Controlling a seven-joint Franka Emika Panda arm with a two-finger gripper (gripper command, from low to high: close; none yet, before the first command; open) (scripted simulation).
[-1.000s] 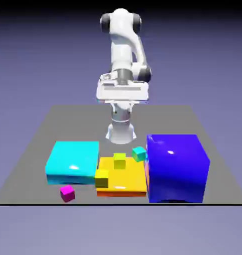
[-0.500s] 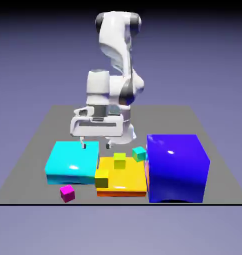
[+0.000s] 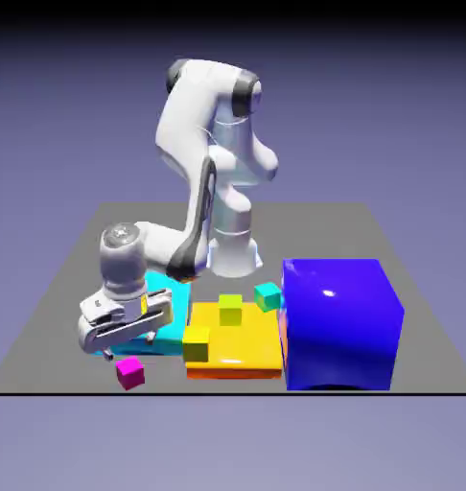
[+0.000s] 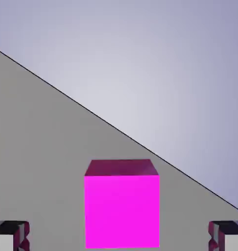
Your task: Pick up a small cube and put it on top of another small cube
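A: Table (image 3: 390,240) first: grey slab. Big blue block (image 3: 340,321) at the exterior view's right. Flat orange block (image 3: 244,347) in the middle, touching it. Cyan block (image 3: 170,297) to the left, partly behind the arm.

B: Gripper?

A: Gripper (image 3: 129,345) hangs low at the front left, just above the small magenta cube (image 3: 130,372). Spread wide. Hand view: both fingertips (image 4: 13,236) sit at the bottom corners, cube (image 4: 122,206) centred between them, clear gaps each side. No contact.

B: Cube location?

A: On the table near the front edge, in front of the cyan block, left of the orange one.

B: Other small ones?

A: Two yellow cubes (image 3: 230,309) on the orange block, one (image 3: 197,343) at its front-left corner. Teal cube (image 3: 267,296) at its back-right edge.
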